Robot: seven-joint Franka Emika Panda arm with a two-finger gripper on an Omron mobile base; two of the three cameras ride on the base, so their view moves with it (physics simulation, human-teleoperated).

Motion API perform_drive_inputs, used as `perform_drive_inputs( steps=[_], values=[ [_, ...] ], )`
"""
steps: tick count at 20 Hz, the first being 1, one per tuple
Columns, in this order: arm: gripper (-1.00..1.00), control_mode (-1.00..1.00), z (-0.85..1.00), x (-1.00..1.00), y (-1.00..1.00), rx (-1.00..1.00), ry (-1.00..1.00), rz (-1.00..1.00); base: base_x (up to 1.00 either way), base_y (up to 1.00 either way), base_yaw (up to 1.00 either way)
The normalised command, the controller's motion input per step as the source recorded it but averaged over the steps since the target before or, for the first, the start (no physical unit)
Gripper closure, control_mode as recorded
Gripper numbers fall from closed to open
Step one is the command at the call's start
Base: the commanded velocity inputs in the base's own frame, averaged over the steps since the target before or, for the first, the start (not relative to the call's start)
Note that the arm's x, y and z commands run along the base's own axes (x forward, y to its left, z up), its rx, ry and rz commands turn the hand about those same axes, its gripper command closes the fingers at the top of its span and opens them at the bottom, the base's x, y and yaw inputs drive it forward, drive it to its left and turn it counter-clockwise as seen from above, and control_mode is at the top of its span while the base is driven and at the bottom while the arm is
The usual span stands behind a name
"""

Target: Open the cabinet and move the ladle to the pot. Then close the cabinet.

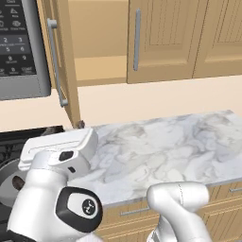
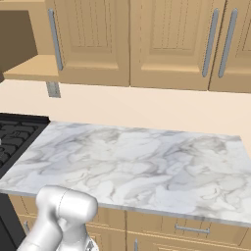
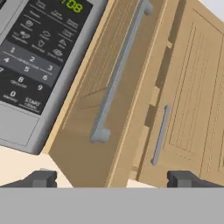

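Note:
The cabinet's left door [image 1: 68,56] stands swung open toward me, and its long silver handle [image 3: 117,76] rises straight ahead of my gripper [image 3: 113,179]. The gripper is open, its two dark fingertips [image 3: 43,178] wide apart with nothing between them and short of the door. The right door [image 1: 165,38] is shut. The bare shelf [image 1: 99,68] shows inside. My white hand [image 1: 61,151] hovers over the stove's edge. A slice of the grey pot [image 1: 5,182] peeks out behind my arm, with a small dark brown shape inside it. The ladle I cannot make out.
The grey microwave [image 1: 19,47] hangs just left of the open door. The black stove [image 2: 14,139] lies at the left, and the marble counter [image 2: 142,157] stretches to the right. More shut wall cabinets [image 2: 171,39] continue to the right.

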Motion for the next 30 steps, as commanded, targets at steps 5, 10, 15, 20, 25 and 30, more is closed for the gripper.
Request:
perform_drive_inputs(
  steps=[5,10,15,20,25,30],
  values=[
    [-1.00,-1.00,-0.08,0.56,0.69,-0.01,-0.03,-0.17,0.00,0.00,0.00],
    [-1.00,-1.00,-0.03,0.58,0.41,-0.01,0.00,-0.14,0.00,0.00,0.00],
    [-1.00,-1.00,0.00,0.49,-0.06,0.00,0.00,-0.10,0.00,0.00,0.00],
    [-1.00,-1.00,0.00,0.50,-0.30,0.00,0.00,-0.06,0.00,0.00,0.00],
    [-1.00,-1.00,0.03,0.37,-0.52,0.00,-0.01,-0.01,0.00,0.00,0.00],
    [-1.00,-1.00,0.11,0.33,-0.61,0.00,0.00,0.00,0.00,0.00,0.00]
  ],
)
